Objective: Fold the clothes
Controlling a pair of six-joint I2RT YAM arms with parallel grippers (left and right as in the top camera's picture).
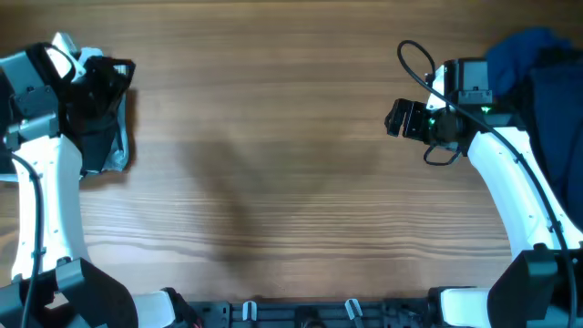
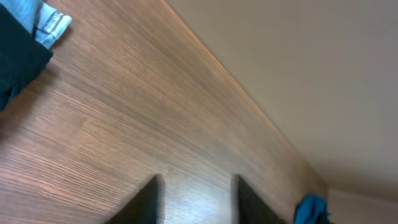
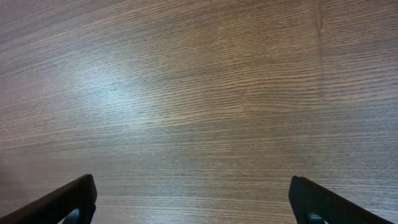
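Observation:
A stack of clothes lies at the table's left edge: a black garment (image 1: 96, 137) with a strip of light-blue denim (image 1: 118, 160) at its near side. In the left wrist view the black garment (image 2: 17, 59) and the denim (image 2: 45, 18) show at the top left. A heap of royal-blue (image 1: 528, 50) and dark navy garments (image 1: 556, 100) lies at the far right; the blue one also shows small in the left wrist view (image 2: 311, 210). My left gripper (image 1: 123, 75) (image 2: 196, 200) is open and empty over the stack's far edge. My right gripper (image 1: 396, 118) (image 3: 193, 202) is wide open and empty above bare wood, left of the heap.
The wooden table (image 1: 291, 182) spans the view. Its far edge runs along a beige wall (image 2: 298, 74) in the left wrist view. Black cables (image 1: 414, 59) loop off the right wrist. Arm bases and clips sit along the near edge (image 1: 301, 314).

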